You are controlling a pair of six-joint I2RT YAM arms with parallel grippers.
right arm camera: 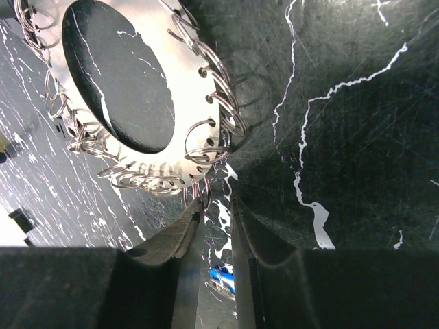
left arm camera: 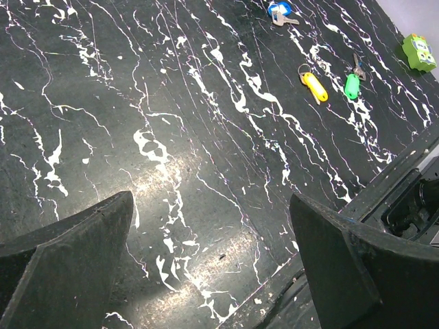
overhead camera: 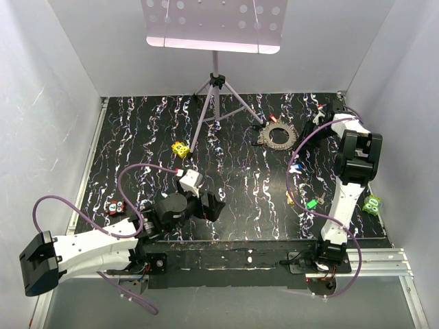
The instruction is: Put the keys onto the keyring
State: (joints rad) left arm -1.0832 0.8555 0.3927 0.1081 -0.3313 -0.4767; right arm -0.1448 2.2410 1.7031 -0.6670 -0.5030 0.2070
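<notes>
Left gripper [left arm camera: 209, 226] is held wide open and empty over the table [left arm camera: 103, 103], near left. Right gripper [right arm camera: 216, 199] is closed to a narrow slit with nothing seen in it, tips just beside the keyring [right arm camera: 188, 96], far right. The keyring's wire loops are resolved only by the right wrist view. Blue key [left arm camera: 279, 9], orange key [left arm camera: 314, 86] and green key [left arm camera: 352, 86] are shown loose by the left wrist view, well apart from the keyring. 1 red key [overhead camera: 272, 118] beside the keyring is shown only from the top.

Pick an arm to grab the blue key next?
Right, probably: right gripper sits at the keyring, blue key close by on its side; left gripper is open but farther off.
</notes>
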